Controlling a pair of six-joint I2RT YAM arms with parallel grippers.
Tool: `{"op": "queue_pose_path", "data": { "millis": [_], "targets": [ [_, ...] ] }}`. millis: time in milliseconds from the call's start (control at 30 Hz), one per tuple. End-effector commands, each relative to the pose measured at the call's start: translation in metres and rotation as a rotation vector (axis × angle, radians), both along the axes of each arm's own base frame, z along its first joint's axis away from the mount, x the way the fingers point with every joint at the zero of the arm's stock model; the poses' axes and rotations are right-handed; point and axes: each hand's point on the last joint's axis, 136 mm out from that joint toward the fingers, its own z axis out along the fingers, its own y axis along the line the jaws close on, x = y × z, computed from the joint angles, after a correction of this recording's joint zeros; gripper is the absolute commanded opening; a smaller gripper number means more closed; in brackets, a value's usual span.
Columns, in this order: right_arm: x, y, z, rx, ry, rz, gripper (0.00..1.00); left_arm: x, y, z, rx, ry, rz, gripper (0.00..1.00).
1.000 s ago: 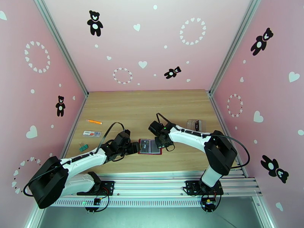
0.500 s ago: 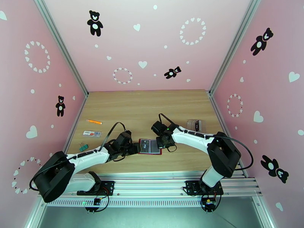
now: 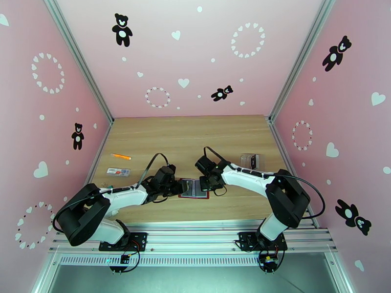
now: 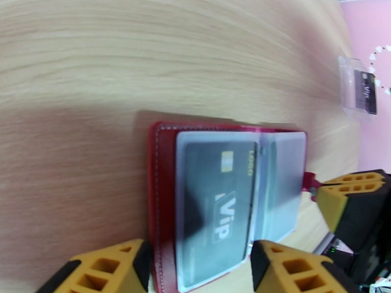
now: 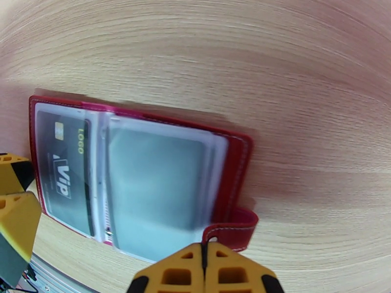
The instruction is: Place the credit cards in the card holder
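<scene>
My left jaws are spread, my right jaws pressed tight together. From above: left gripper [image 3: 175,187] is at the left end of the open holder [image 3: 193,189] and right gripper [image 3: 207,184] at its right end, with the holder flat on the table [image 3: 185,137]. Left wrist: my fingers [image 4: 117,262] straddle the holder's left page, with a dark VIP card [image 4: 220,191] tucked in its sleeve. Right wrist: my closed tips sit just beside the snap tab [image 5: 234,230], and I can't make out a pinch on it.
</scene>
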Motion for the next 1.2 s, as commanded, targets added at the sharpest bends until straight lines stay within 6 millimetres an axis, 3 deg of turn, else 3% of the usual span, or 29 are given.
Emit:
{"op": "queue_pose_path", "data": {
  "millis": [0,400,567,667,800,967,1167],
  "targets": [
    [-0.001,0.007,0.004,0.054,0.003,0.008,0.0,-0.003,-0.017,0.017,-0.104,-0.01,-0.04,0.57],
    [-0.005,0.023,0.01,0.17,0.016,0.032,0.0,-0.013,-0.043,0.07,-0.293,-0.098,-0.133,0.54],
    [-0.007,0.022,0.019,0.202,0.006,0.037,0.0,-0.016,-0.055,0.079,-0.329,-0.111,-0.167,0.54],
    [-0.008,0.013,0.023,0.212,-0.006,0.022,0.0,-0.018,-0.067,0.081,-0.362,-0.112,-0.197,0.49],
    [-0.007,-0.007,0.023,0.171,-0.011,-0.014,0.0,-0.017,-0.082,0.075,-0.388,-0.098,-0.229,0.45],
    [-0.007,-0.031,0.019,0.147,-0.013,-0.063,0.0,-0.011,-0.092,0.05,-0.358,-0.043,-0.227,0.38],
    [-0.008,-0.046,0.022,0.152,-0.022,-0.092,0.0,-0.009,-0.098,0.032,-0.301,-0.019,-0.224,0.33]
  ]
}}
